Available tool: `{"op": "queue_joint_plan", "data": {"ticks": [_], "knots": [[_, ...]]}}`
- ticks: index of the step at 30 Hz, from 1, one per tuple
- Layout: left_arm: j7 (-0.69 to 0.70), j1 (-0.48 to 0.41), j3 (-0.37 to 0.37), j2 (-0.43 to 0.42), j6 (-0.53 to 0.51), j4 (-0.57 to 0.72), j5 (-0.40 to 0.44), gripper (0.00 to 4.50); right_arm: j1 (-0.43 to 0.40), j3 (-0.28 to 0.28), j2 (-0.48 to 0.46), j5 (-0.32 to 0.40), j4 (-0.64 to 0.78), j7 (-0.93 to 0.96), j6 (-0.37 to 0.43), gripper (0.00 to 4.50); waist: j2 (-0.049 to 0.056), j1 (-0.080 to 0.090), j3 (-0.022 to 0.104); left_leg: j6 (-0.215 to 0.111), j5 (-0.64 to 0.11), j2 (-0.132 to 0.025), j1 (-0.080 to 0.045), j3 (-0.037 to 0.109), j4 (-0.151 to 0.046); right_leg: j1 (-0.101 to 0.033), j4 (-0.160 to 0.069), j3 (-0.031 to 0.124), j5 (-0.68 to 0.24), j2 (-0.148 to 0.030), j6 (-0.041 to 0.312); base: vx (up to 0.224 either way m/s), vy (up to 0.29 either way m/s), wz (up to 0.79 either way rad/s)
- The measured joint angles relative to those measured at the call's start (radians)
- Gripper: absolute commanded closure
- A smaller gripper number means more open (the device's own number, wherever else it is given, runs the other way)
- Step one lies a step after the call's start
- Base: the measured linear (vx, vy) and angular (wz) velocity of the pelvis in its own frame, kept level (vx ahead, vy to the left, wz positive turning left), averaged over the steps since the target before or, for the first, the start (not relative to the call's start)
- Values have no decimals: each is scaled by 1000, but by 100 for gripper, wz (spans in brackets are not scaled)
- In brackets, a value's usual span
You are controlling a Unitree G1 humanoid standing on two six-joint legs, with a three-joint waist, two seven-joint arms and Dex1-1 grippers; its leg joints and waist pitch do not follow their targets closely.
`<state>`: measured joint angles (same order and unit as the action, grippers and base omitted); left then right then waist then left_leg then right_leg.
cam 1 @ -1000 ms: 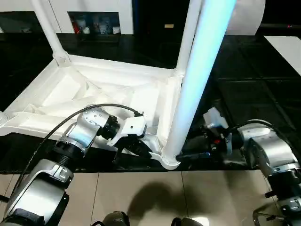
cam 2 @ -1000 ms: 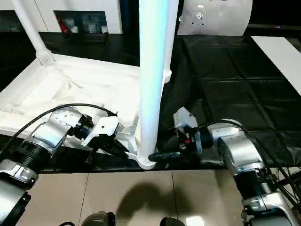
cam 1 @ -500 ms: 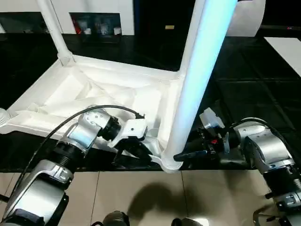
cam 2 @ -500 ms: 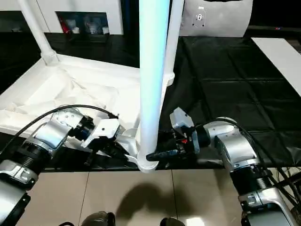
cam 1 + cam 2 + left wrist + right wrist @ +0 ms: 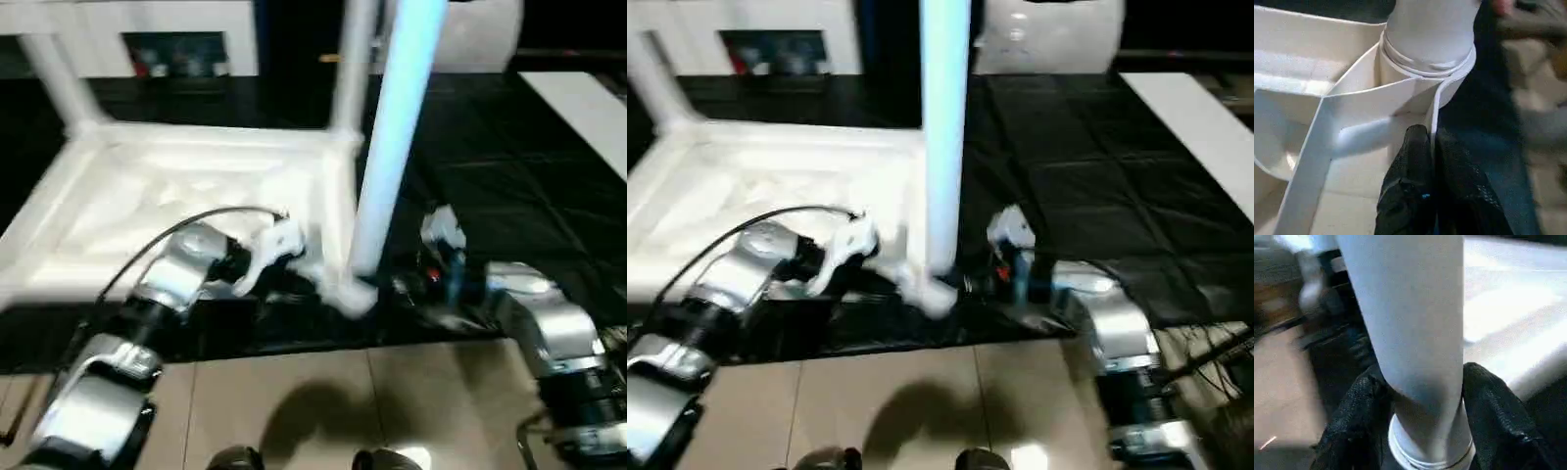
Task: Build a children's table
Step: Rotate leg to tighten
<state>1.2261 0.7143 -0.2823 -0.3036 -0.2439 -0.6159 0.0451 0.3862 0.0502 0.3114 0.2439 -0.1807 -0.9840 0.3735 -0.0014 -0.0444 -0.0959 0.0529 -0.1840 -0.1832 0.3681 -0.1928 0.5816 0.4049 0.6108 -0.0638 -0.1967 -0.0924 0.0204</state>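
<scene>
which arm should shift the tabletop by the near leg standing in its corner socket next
Right, probably. The right gripper already has its fingers around the leg just above the socket. The left gripper is pinched on the tabletop rim beside that socket, which helps move the top.

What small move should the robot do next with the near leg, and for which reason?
Probably keep turning and shifting the whole top by the near leg, which already stands in its corner socket. The right gripper clasps the leg just above the socket, and the left gripper pinches the tabletop rim beside it, so both can move the top together.
</scene>
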Motion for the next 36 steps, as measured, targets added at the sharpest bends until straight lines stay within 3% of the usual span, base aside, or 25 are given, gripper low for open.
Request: {"op": "queue_joint_plan", "data": {"ticks": [4,11,12,17,20,25,33,36], "knots": [[-164,36,43,75,-51,-57,8,450,29,-41,-106,-63,-18,240,13,261,2,11,1,0,0,0,-1,0,-3,0,0,0,0,0,0,0,0,0],[-444,128,103,176,-56,-196,37,450,204,-91,-327,-168,-223,706,-39,262,2,24,1,-2,2,0,2,-1,-8,5,-2,0,0,1,0,0,0,0],[-460,135,109,183,-54,-206,38,450,218,-98,-345,-176,-239,741,-48,207,2,23,1,-4,3,0,2,-1,-9,6,-2,0,-1,1,0,0,0,0],[-472,146,109,187,-45,-215,45,450,223,-102,-368,-185,-252,783,-77,183,2,14,1,-5,2,0,4,-2,-11,9,-3,-1,-2,1,0,0,0,0],[-451,145,91,185,-15,-217,63,450,185,-103,-368,-183,-218,776,-98,148,2,9,1,-5,3,0,4,-3,-11,9,-3,-1,-2,1,0,0,0,0],[-365,143,31,161,121,-240,79,450,39,-87,-322,-154,-96,693,-113,103,0,-9,0,-5,3,0,5,-3,-11,9,-3,-1,-2,1,0,0,0,0],[-271,158,-22,114,406,-346,124,450,-275,-84,-215,-35,312,545,-60,43,-1,-41,-1,-4,3,-1,4,-3,-10,7,-3,0,-1,0,-3,0,0,0],[-260,176,-24,109,474,-399,125,450,-364,-84,-176,0,411,512,-32,13,-1,-43,-1,-4,3,0,5,-4,-9,8,-3,0,0,0,-5,0,0,0]]}}
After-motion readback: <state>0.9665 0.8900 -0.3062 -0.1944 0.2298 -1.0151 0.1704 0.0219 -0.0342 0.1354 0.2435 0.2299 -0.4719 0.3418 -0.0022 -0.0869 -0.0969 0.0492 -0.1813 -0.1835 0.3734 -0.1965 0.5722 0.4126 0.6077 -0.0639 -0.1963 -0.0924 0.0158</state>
